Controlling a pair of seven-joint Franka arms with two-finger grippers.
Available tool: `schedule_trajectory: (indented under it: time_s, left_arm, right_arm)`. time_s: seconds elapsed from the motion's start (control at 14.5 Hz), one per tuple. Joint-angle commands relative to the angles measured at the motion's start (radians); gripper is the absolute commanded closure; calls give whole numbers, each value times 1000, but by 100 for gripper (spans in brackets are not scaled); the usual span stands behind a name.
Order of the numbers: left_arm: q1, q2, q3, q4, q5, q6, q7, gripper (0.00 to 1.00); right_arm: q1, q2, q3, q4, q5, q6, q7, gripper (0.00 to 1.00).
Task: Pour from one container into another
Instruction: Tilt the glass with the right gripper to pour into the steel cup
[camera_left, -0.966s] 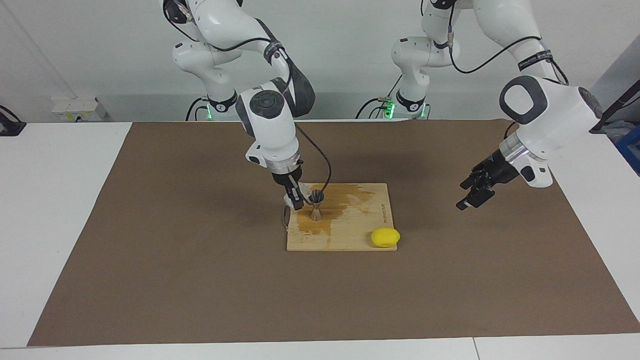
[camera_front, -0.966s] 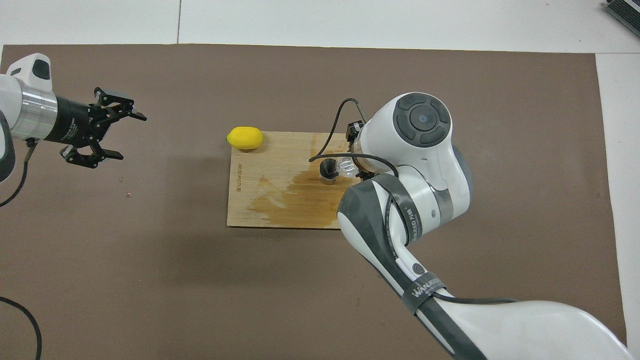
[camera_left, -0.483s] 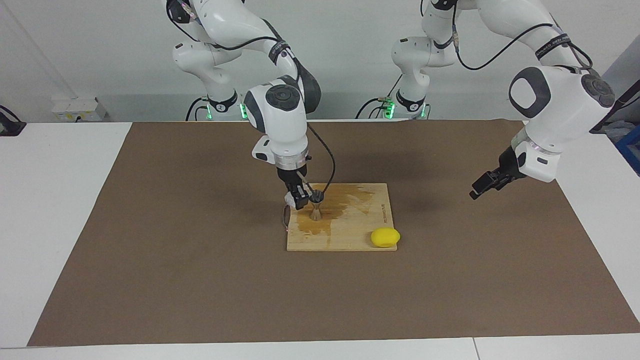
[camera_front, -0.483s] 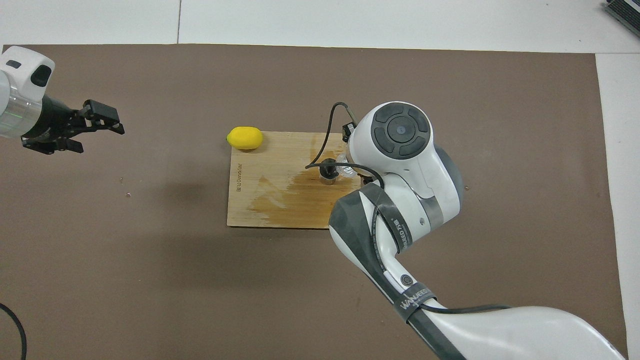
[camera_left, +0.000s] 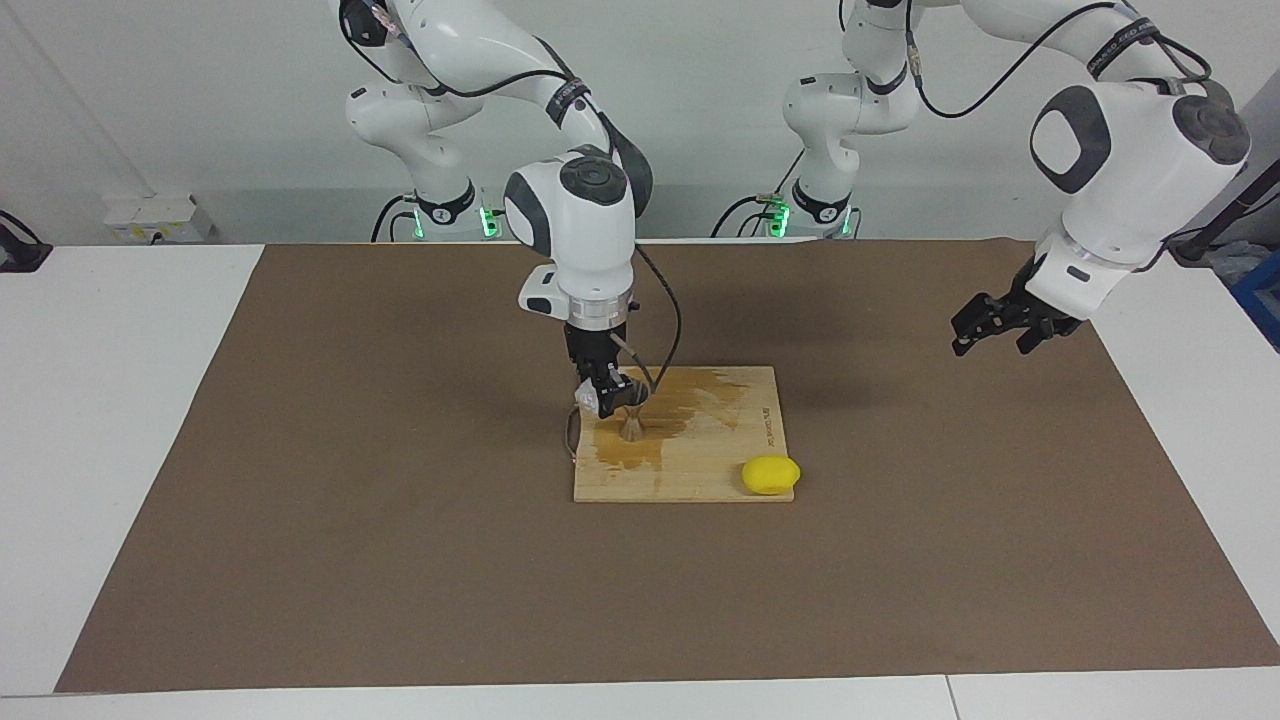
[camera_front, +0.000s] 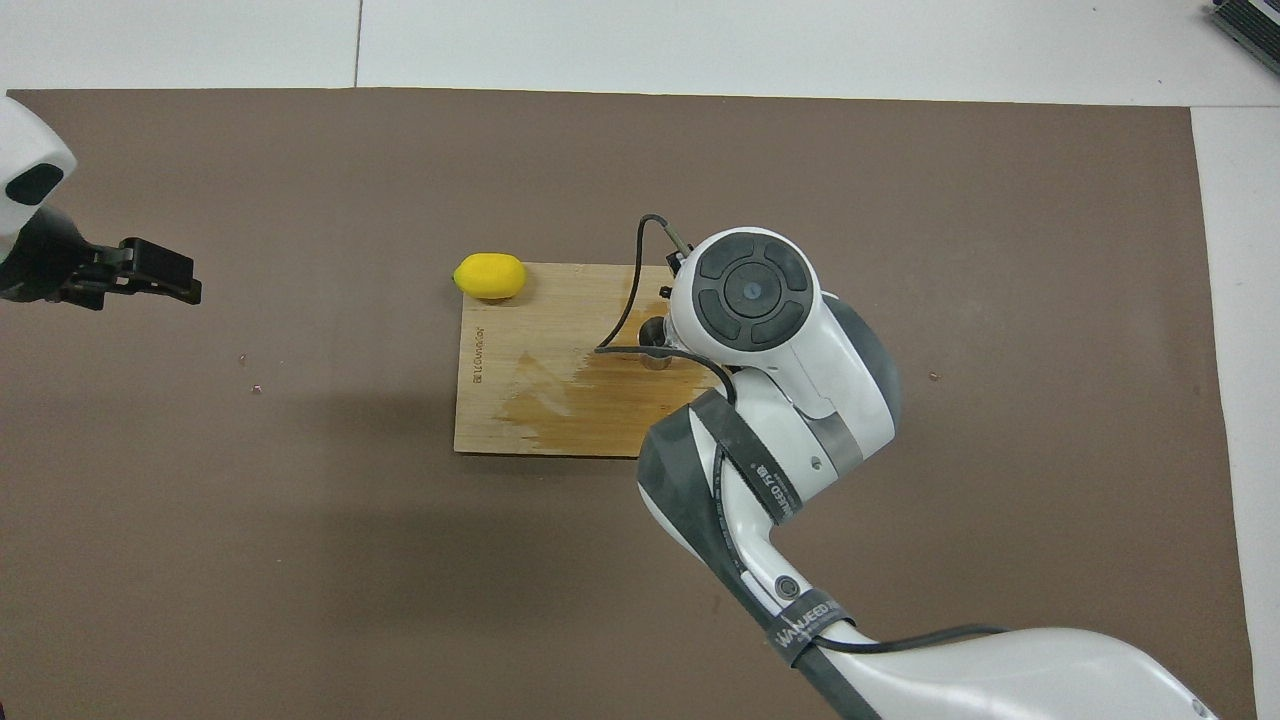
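Observation:
The metal jigger (camera_left: 633, 418) stands upright on a wooden board (camera_left: 700, 470), at the board's end toward the right arm. My right gripper (camera_left: 606, 392) is shut on the small clear glass cup (camera_left: 587, 399) and holds it tilted right beside the jigger's rim. In the overhead view the right wrist hides the cup and covers a small part of the jigger (camera_front: 650, 342). My left gripper (camera_left: 985, 328) is open and empty, raised over the brown mat toward the left arm's end of the table; it also shows in the overhead view (camera_front: 150, 272).
A yellow lemon (camera_left: 770, 474) lies at the board's corner farthest from the robots, toward the left arm's end. A dark wet stain (camera_left: 640, 450) spreads over the board around the jigger. A brown mat (camera_left: 400, 560) covers the table.
My right wrist has swung more upright over the jigger, with the cup still in the gripper. My left arm has risen, turned its gripper and drawn back toward its end of the table.

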Motion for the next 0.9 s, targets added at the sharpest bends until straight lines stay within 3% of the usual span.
schedule_trajectory:
  time_s: [0.0,0.48,0.83]
  left_arm:
    - [5,-84,-2,-9,13,-74,23,0]
    - [1,-163,0,-8,21,-158,29,0]
    - [16,-178,-6,-29,24,-158,44,0]
  right_arm:
    - [11,7,-1,6,-58,16,24,81]
    - [22,7,1,2,-100,27,24,81]
    - [10,10,1,23,-28,35,24,82]
